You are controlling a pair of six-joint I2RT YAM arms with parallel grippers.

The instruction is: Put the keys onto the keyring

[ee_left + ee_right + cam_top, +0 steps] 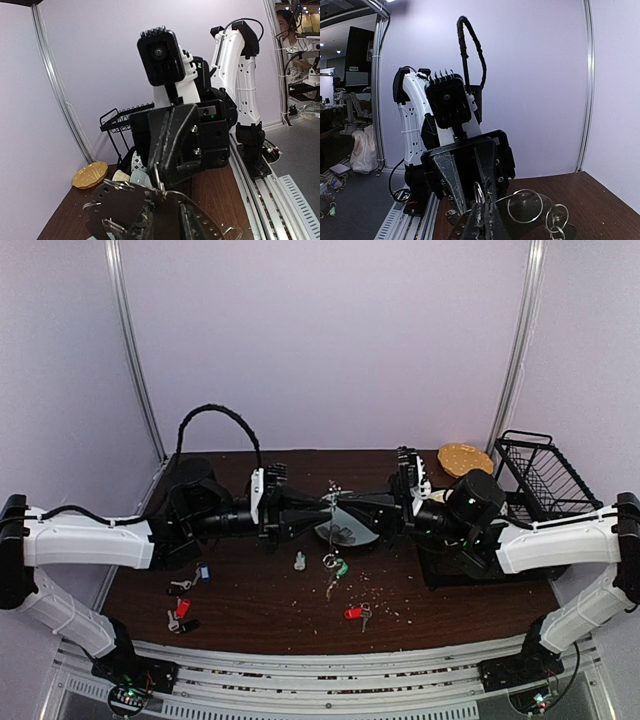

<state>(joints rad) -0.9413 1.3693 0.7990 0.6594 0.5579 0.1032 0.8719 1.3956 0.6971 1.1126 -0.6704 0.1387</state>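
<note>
My two grippers meet tip to tip over the middle of the table. My right gripper (346, 506) (484, 216) is shut on a thin grey wire loop, the keyring (331, 496) (479, 192), held in the air. My left gripper (316, 508) (167, 212) faces it, its fingers (142, 222) apart on either side of the wire (161, 186). Keys lie on the table: a green-tagged one (341, 567) below the grippers, red-tagged ones (352, 612) (182, 608), and a blue-tagged one (204, 573).
A pale grey dish (352, 532) with a dark flower pattern sits under the grippers. A tiny clear bottle (299, 561) stands near the green-tagged key. A black wire rack (540, 475) and a tan disc (465, 459) are at the back right. Crumbs dot the table's front.
</note>
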